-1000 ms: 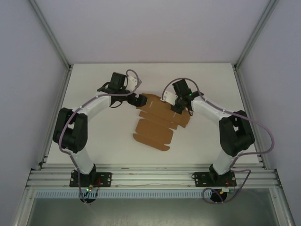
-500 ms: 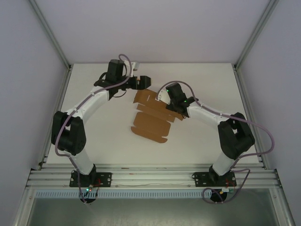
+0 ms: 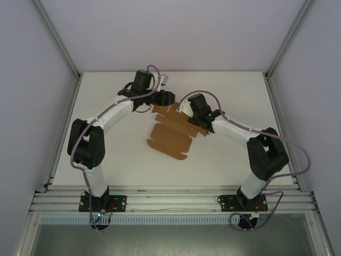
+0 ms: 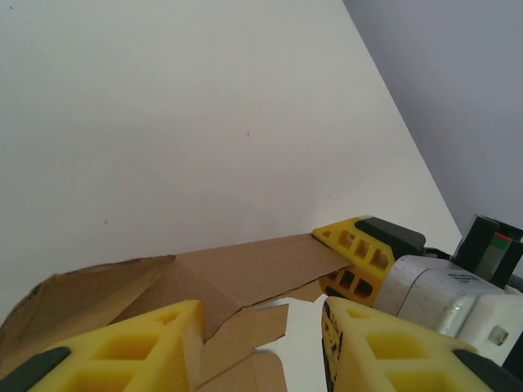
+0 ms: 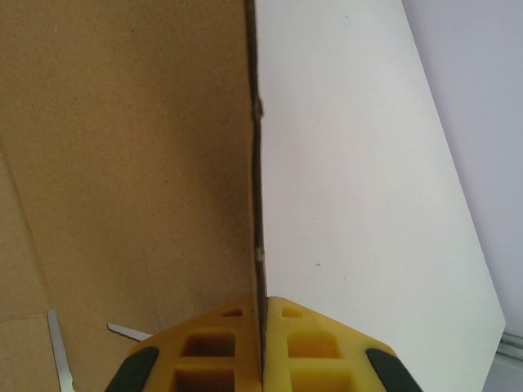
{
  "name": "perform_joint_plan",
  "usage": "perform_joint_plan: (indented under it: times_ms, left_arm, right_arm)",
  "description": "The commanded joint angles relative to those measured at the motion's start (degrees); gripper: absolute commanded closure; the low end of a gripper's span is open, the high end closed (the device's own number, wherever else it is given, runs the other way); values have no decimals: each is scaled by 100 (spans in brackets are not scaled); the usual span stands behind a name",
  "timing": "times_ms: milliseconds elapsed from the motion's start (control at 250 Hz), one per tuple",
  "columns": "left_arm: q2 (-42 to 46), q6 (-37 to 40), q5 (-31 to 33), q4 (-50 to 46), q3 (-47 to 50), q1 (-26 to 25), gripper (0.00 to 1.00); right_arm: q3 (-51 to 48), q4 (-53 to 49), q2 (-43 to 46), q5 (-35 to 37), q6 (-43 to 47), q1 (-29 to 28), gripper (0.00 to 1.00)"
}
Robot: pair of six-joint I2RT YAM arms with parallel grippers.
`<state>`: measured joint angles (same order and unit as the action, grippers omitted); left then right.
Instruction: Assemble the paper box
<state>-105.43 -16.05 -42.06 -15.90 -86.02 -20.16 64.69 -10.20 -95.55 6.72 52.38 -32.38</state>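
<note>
The paper box [image 3: 170, 140] is a flat brown die-cut sheet lying mid-table, with its far panel folded up. My right gripper [image 3: 187, 111] is shut on that raised panel, whose edge [image 5: 255, 163] runs straight into the closed jaws [image 5: 262, 306]. My left gripper [image 3: 167, 99] hovers at the sheet's far end. In the left wrist view its jaws [image 4: 263, 327] stand apart, with a cardboard tab [image 4: 245, 327] and bare table in the gap. Beyond them, the raised panel [image 4: 245, 269] is pinched by the right gripper's yellow fingers [image 4: 359, 245].
The white table [image 3: 117, 138] stretches to the left and right of the sheet. Aluminium frame posts [image 3: 64, 101] and grey walls line the sides. A rail [image 3: 170, 200] carrying both arm bases runs along the near edge.
My left gripper has swung from the sheet's left side round to its far end, and its jaws have narrowed. My right gripper has risen a little with the panel, and the sheet has slid slightly left.
</note>
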Motion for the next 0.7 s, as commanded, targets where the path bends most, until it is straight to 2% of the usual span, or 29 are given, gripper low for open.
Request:
perform_joint_plan:
  times_ms: [0, 340, 616, 696]
  left_arm:
    - [-170, -134, -90, 64, -43, -29, 59]
    - [-356, -1345, -629, 1676, 348, -123, 59]
    - [-514, -2525, -785, 3366, 803, -148, 61]
    - [-472, -2537, -861, 3458, 883, -142, 60]
  right_arm:
    - [158, 105, 146, 139, -193, -26, 100]
    - [-90, 466, 316, -234, -99, -38, 98]
    - [-223, 691, 215, -384, -34, -42, 98]
    - [-282, 877, 183, -212, -45, -32, 99]
